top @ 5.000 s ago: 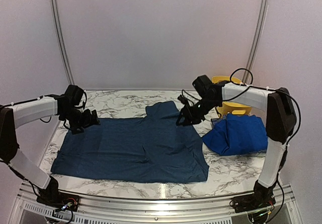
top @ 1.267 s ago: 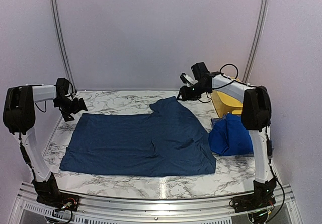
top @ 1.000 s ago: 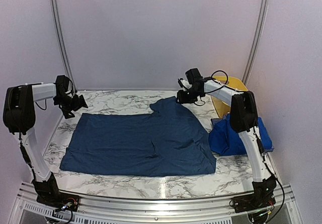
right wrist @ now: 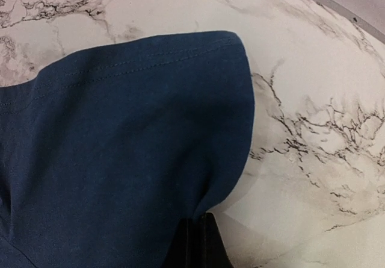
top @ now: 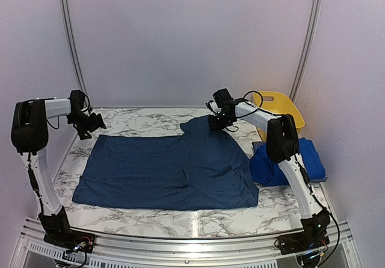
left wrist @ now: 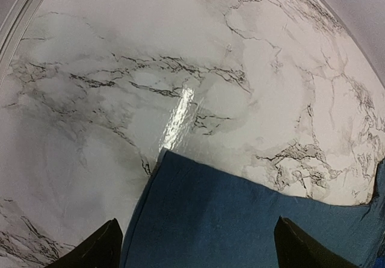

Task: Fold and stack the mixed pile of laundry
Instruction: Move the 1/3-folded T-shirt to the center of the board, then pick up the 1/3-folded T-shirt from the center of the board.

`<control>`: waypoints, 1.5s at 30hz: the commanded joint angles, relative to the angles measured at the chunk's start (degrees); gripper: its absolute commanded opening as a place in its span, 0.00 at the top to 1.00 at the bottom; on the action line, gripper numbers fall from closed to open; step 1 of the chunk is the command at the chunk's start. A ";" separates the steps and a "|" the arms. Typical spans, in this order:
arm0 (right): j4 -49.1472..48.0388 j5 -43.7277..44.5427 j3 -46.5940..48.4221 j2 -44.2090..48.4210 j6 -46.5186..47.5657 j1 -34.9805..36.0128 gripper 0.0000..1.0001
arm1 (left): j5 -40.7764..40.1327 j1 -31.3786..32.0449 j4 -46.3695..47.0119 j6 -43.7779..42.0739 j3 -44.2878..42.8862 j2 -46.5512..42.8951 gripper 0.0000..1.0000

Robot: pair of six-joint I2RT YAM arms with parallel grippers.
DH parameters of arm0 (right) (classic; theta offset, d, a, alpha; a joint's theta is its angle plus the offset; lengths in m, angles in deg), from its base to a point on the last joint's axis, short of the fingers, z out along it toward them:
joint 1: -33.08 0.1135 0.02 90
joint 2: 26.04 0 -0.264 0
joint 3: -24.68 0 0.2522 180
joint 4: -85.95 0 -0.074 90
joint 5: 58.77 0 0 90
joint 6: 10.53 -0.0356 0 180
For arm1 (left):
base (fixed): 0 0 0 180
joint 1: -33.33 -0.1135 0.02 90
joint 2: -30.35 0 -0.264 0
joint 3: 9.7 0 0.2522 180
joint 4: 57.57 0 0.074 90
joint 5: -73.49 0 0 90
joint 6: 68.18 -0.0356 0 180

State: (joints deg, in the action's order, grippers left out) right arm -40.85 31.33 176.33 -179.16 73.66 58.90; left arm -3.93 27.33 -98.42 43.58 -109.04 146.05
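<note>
Top external view: the dark denim-blue garment (top: 168,168) lies spread nearly flat across the middle of the marble surface (top: 144,118), with one flap reaching toward the far right.
Left gripper (top: 93,125): at the far left corner of that garment, low over the surface.
Left wrist view: the left gripper's two fingertips (left wrist: 102,250) stand wide apart. The garment's corner (left wrist: 240,220) lies in the span between them, and neither fingertip visibly clamps it.
Right gripper (top: 214,122): at the garment's far right flap.
Right wrist view: the right gripper's fingers (right wrist: 198,244) are pressed together with no gap. The hemmed edge of the dark cloth (right wrist: 120,147) gathers into a crease that runs into them, so they pinch the fabric.
Royal-blue garment (top: 281,159): bunched in a heap at the right side of the surface, just beside the spread garment's right edge.
Checked shirt (top: 258,143): only a small patch shows, at the far edge of the royal-blue heap.
Yellow tub (top: 283,106): tilted up at the far right, behind the heap.
</note>
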 commanded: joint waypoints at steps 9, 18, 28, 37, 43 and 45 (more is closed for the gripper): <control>-3.17 -8.88 -4.49 5.17 -5.84 -4.26 0.59 | 2.96 -1.03 -1.70 -1.66 -2.31 1.78 0.11; -1.85 -9.52 -1.65 1.59 -4.88 -5.26 0.62 | 2.87 -0.98 -1.69 -1.30 -3.10 2.34 0.11; 0.28 -7.71 -1.31 -0.71 -1.74 -4.04 0.62 | 3.01 -1.03 -1.67 -1.01 -3.71 3.69 0.12; 3.60 -4.75 -1.72 -3.30 0.44 -2.27 0.86 | -1.41 -0.97 -2.82 -4.72 -2.79 3.17 0.18; 3.06 -7.58 -0.33 -2.80 -0.09 -3.15 1.00 | -1.08 -1.03 -3.75 -10.77 -5.69 6.56 0.37; 2.64 -8.10 -0.29 -2.43 -0.76 -3.54 1.00 | 0.46 -1.03 -3.87 -12.13 -6.83 8.14 0.47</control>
State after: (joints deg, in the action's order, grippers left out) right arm -42.25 25.51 175.45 -178.92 73.75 55.87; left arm -4.93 26.53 -100.41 36.30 -112.84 150.68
